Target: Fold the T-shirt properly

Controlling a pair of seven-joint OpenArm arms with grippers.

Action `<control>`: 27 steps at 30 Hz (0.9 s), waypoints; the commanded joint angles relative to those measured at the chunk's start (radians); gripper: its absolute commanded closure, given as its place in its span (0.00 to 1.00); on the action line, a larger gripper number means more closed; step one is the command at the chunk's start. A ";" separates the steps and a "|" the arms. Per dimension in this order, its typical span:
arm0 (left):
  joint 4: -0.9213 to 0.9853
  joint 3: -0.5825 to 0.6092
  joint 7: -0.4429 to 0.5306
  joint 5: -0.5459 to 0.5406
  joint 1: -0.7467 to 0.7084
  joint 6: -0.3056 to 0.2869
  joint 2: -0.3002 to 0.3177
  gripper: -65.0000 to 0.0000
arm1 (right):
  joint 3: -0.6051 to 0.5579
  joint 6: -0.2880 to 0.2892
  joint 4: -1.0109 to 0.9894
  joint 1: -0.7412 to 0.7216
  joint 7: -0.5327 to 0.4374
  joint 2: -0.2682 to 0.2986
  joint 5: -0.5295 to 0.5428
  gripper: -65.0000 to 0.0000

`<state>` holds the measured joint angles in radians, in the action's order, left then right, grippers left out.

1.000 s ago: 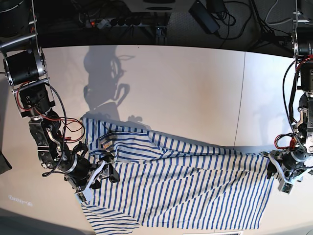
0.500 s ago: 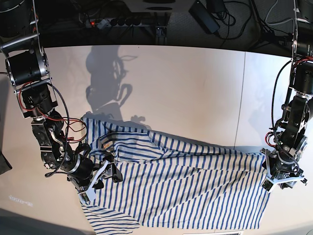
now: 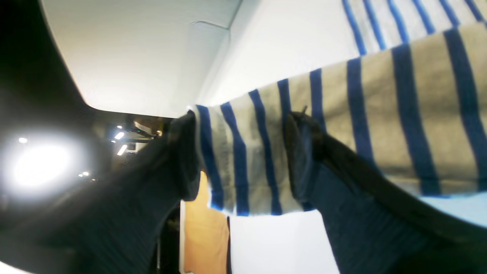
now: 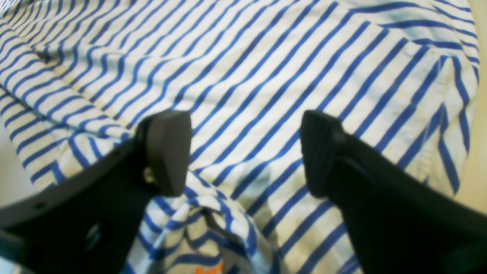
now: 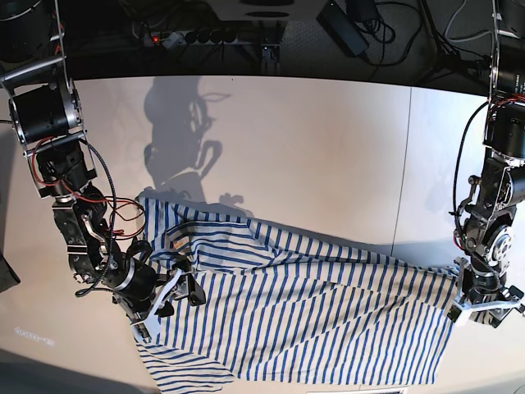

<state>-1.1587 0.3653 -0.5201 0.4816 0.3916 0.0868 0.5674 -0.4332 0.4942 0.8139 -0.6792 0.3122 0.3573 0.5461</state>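
Observation:
The T-shirt (image 5: pixel 312 308), cream with blue stripes, lies spread and wrinkled across the near half of the white table (image 5: pixel 312 148). My right gripper (image 5: pixel 176 291) is at its left end and stands open just above the striped cloth (image 4: pixel 266 76), its fingers (image 4: pixel 167 152) wide apart with nothing pinched; a bunched fold sits below them. My left gripper (image 5: pixel 484 310) is at the shirt's right corner. In the left wrist view that corner (image 3: pixel 243 160) spreads flat across the gap between the parted fingers (image 3: pixel 304 160) of the left gripper (image 3: pixel 243 152).
A power strip (image 5: pixel 213 37) and cables lie on the dark floor beyond the table's far edge. A seam (image 5: pixel 404 164) runs down the table at the right. The shirt's lower hem reaches the table's near edge.
My left arm has shifted slightly right and toward the near edge at the shirt's right corner, its wrist turning. The right arm has barely moved, but the shirt's right corner has moved right with my left gripper.

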 commanded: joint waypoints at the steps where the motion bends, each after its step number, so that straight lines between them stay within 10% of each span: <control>1: -0.018 0.011 0.007 0.010 0.029 0.033 0.014 0.44 | 0.010 0.071 0.012 -0.038 -0.024 0.008 0.011 0.32; 10: -0.019 0.119 -0.031 -0.125 0.029 0.007 0.013 0.44 | 0.010 0.071 0.012 -0.037 -0.024 0.008 0.011 0.32; 15: -0.031 0.159 -0.031 0.049 0.027 0.090 0.017 0.44 | 0.009 0.071 0.012 -0.037 -0.024 0.008 0.011 0.32; 21: -0.091 0.375 -0.117 0.346 0.027 0.384 0.054 0.44 | 0.010 0.071 0.012 -0.037 -0.024 0.006 0.011 0.32; 27: -0.091 0.507 -0.237 0.449 0.026 0.521 0.047 0.44 | 0.009 0.071 0.012 -0.037 -0.024 0.005 0.011 0.32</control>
<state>-1.2385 0.8845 -0.7486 0.9165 0.3882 0.5678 0.6010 -0.4332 0.4946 0.8139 -0.6792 0.3119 0.3565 0.5457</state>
